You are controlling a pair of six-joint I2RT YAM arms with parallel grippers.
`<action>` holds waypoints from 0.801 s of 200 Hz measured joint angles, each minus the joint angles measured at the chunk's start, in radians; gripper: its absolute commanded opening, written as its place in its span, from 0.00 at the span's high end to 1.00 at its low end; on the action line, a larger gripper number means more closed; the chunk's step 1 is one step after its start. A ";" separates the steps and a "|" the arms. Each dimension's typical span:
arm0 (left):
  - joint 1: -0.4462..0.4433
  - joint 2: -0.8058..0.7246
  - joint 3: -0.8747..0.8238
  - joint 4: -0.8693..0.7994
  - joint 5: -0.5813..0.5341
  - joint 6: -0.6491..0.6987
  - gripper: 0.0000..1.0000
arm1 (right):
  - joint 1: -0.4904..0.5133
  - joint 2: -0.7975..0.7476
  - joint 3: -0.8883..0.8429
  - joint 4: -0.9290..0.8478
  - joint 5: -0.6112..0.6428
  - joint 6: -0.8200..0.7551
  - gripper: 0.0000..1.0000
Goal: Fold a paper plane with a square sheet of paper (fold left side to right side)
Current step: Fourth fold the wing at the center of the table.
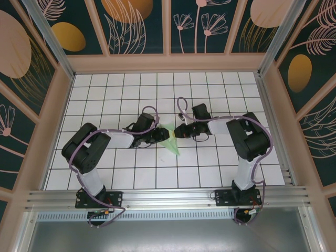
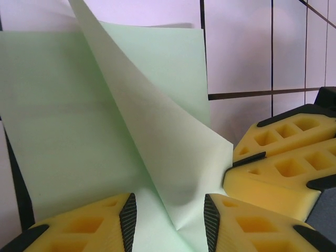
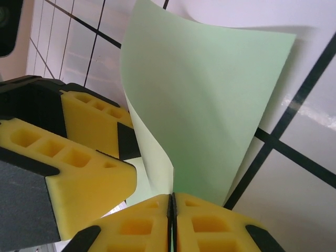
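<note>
The sheet of paper (image 1: 171, 140) sits near the middle of the white gridded tabletop (image 1: 131, 94), between the two arms; from above it is a narrow pale green shape, wider at the far end and narrowing to a sharp tip that points toward the near edge; both arms reach inward and meet over its far end, the left from the left side and the right from the right.

The left pincer (image 2: 169, 223) has its yellow fingers (image 2: 84, 228) standing apart, so it is open; in its own wrist view a fold of the green paper runs down into the gap between the dark pads, but they do not close on it; behind that fold a flatter layer of the sheet spreads away over the tiles, and a loose flap rises from it at a slant, curling along a soft diagonal line.

The right pincer (image 3: 171, 220) is closed, its two fingers pressed together with the edge of the paper caught in the seam; the sheet bends up and away from that grip in a smooth curve; the fingers of the left pincer sit just beside it, on the left of the right wrist view.
</note>
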State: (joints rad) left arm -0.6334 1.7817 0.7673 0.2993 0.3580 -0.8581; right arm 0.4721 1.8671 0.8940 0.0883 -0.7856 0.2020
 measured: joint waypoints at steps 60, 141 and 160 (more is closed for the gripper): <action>0.000 0.006 0.000 0.013 0.001 0.000 0.58 | 0.000 -0.004 -0.037 0.020 0.009 0.019 0.86; 0.000 0.007 0.000 0.016 0.000 0.000 0.58 | 0.000 -0.006 -0.048 0.026 0.034 0.026 0.86; 0.000 0.007 0.000 0.016 0.000 0.000 0.58 | 0.000 -0.012 -0.055 0.031 0.035 0.035 0.86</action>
State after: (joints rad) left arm -0.6334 1.7889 0.7673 0.3149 0.3584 -0.8585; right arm 0.4721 1.8553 0.8387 0.1192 -0.7509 0.2367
